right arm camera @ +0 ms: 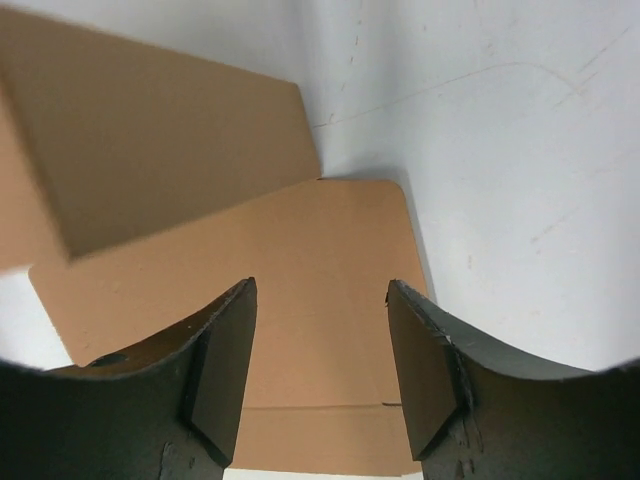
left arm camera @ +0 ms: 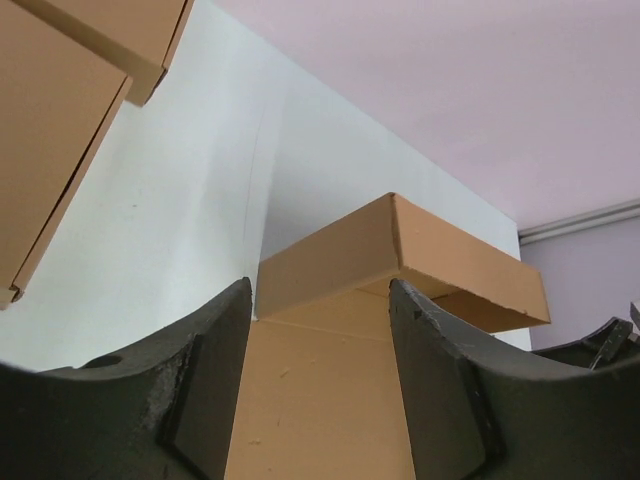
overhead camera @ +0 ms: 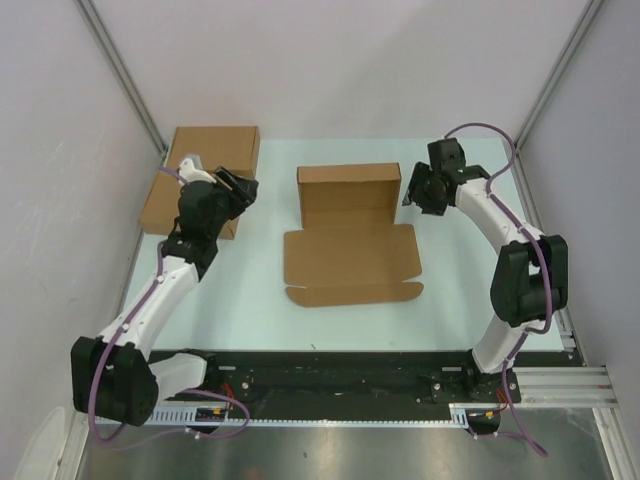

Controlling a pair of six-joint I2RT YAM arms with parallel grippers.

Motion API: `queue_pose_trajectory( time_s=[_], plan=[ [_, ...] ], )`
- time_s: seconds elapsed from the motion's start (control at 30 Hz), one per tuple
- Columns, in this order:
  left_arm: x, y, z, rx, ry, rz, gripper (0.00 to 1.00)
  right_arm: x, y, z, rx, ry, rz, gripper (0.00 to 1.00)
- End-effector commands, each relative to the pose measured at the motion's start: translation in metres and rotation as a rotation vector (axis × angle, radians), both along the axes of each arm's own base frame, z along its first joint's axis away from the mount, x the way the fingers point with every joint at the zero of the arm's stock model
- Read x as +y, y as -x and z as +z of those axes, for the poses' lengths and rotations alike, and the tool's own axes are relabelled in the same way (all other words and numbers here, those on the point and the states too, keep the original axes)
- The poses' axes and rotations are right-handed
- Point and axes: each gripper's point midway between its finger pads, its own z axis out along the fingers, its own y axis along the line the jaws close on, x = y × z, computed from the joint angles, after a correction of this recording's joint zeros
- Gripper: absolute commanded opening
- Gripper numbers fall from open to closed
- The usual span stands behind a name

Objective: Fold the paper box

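Sitting in the middle of the table, the paper box is showing its far half raised into a shallow tray, its lid panel lying flat toward the near edge. The left gripper is hovering to its left, jaws apart and empty; the right gripper is hanging just beside the tray's right wall, jaws likewise spread on nothing. The card is looking light, stiff, easily dented; I'd be taking the lid by its near edge, though its tabs are hard to make out.
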Motion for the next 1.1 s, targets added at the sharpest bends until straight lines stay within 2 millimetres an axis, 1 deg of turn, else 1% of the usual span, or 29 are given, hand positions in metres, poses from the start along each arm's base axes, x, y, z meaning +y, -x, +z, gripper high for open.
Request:
queue_pose_trajectory(
  time_s=[0.0, 0.07, 0.1, 0.13, 0.17, 0.23, 0.27, 0.3, 0.33, 0.37, 0.4, 0.43, 0.47, 0.5, 0.53, 0.57, 0.63, 0.67, 0.73, 0.77, 0.8, 0.83, 0.87, 0.9, 0.93, 0.97, 1.0, 1.03, 1.07],
  plan=[
    [0.005, 0.005, 0.020, -0.061, -0.024, 0.015, 0.63, 0.008, -0.011, 0.090, -0.300, 0.086, 0.027, 0.61],
    [0.002, 0.005, 0.011, -0.053, -0.023, -0.003, 0.63, 0.007, -0.013, 0.115, -0.397, 0.155, 0.012, 0.61],
    [0.001, 0.004, 0.009, -0.049, -0.029, -0.010, 0.63, 0.014, -0.011, 0.119, -0.418, 0.177, 0.020, 0.61],
    [-0.002, 0.003, 0.008, -0.055, -0.039, -0.026, 0.63, 0.011, -0.010, 0.124, -0.439, 0.207, 0.006, 0.61],
    [-0.011, 0.003, 0.013, -0.095, -0.052, -0.054, 0.65, 0.012, -0.010, 0.120, -0.453, 0.209, 0.007, 0.61],
    [-0.023, 0.004, 0.023, -0.175, -0.165, -0.101, 0.71, 0.006, -0.005, 0.123, -0.477, 0.208, -0.029, 0.61],
    [-0.050, 0.010, 0.039, -0.258, -0.209, -0.166, 0.79, 0.006, -0.003, 0.118, -0.478, 0.197, -0.040, 0.61],
    [-0.055, 0.011, 0.043, -0.308, -0.361, -0.182, 0.82, 0.004, 0.000, 0.123, -0.492, 0.190, -0.055, 0.60],
    [-0.068, 0.013, 0.046, -0.341, -0.439, -0.216, 0.87, 0.000, 0.002, 0.127, -0.502, 0.193, -0.073, 0.60],
    [-0.096, 0.022, 0.060, -0.412, -0.501, -0.274, 1.00, -0.001, 0.003, 0.127, -0.506, 0.190, -0.078, 0.60],
    [-0.101, 0.023, 0.061, -0.455, -0.660, -0.293, 1.00, -0.002, 0.005, 0.130, -0.514, 0.185, -0.081, 0.60],
    [-0.104, 0.017, 0.053, -0.445, -0.751, -0.280, 1.00, -0.005, 0.009, 0.140, -0.535, 0.177, -0.090, 0.60],
    [-0.117, 0.019, 0.056, -0.475, -0.799, -0.298, 1.00, -0.005, 0.011, 0.143, -0.543, 0.171, -0.090, 0.60],
    [-0.118, 0.016, 0.054, -0.487, -0.896, -0.298, 1.00, -0.006, 0.013, 0.145, -0.551, 0.167, -0.090, 0.60],
    [-0.121, 0.010, 0.043, -0.474, -0.947, -0.305, 1.00, -0.007, 0.018, 0.153, -0.569, 0.156, -0.089, 0.60],
    [-0.128, 0.010, 0.044, -0.496, -0.985, -0.320, 1.00, -0.009, 0.021, 0.157, -0.579, 0.155, -0.092, 0.60],
    [-0.136, 0.009, 0.041, -0.545, -1.124, -0.365, 1.00, -0.012, 0.028, 0.153, -0.578, 0.159, -0.091, 0.60],
    [-0.147, 0.013, 0.045, -0.599, -1.153, -0.393, 1.00, -0.013, 0.034, 0.161, -0.603, 0.146, -0.096, 0.60],
    [-0.156, 0.016, 0.042, -0.673, -1.341, -0.442, 1.00, -0.012, 0.042, 0.153, -0.597, 0.121, -0.092, 0.59],
    [-0.161, 0.019, 0.045, -0.722, -1.384, -0.411, 1.00, -0.012, 0.047, 0.162, -0.626, 0.098, -0.098, 0.59],
    [-0.160, 0.017, 0.048, -0.757, -1.494, -0.381, 1.00, -0.011, 0.051, 0.163, -0.632, 0.088, -0.094, 0.59],
    [-0.164, 0.012, 0.035, -0.757, -1.550, -0.384, 1.00, -0.010, 0.054, 0.162, -0.634, 0.072, -0.095, 0.59],
    [-0.166, 0.010, 0.039, -0.787, -1.576, -0.342, 0.99, -0.009, 0.057, 0.159, -0.627, 0.068, -0.093, 0.59],
    [-0.168, 0.007, 0.038, -0.805, -1.657, -0.327, 0.98, -0.008, 0.063, 0.163, -0.638, 0.053, -0.091, 0.59],
    [-0.174, 0.003, 0.025, -0.809, -1.693, -0.337, 0.98, -0.007, 0.065, 0.163, -0.634, 0.045, -0.085, 0.59],
    [-0.178, 0.002, 0.030, -0.848, -1.708, -0.311, 0.98, -0.007, 0.069, 0.161, -0.625, 0.043, -0.084, 0.59],
    [-0.182, 0.000, 0.027, -0.856, -1.715, -0.314, 0.97, -0.005, 0.072, 0.162, -0.630, 0.035, -0.077, 0.59],
    [-0.189, -0.003, 0.015, -0.854, -1.736, -0.341, 0.97, -0.005, 0.074, 0.161, -0.624, 0.034, -0.070, 0.59],
    [-0.195, -0.004, 0.015, -0.866, -1.745, -0.340, 0.96, -0.004, 0.077, 0.159, -0.616, 0.034, -0.066, 0.59]
  ],
)
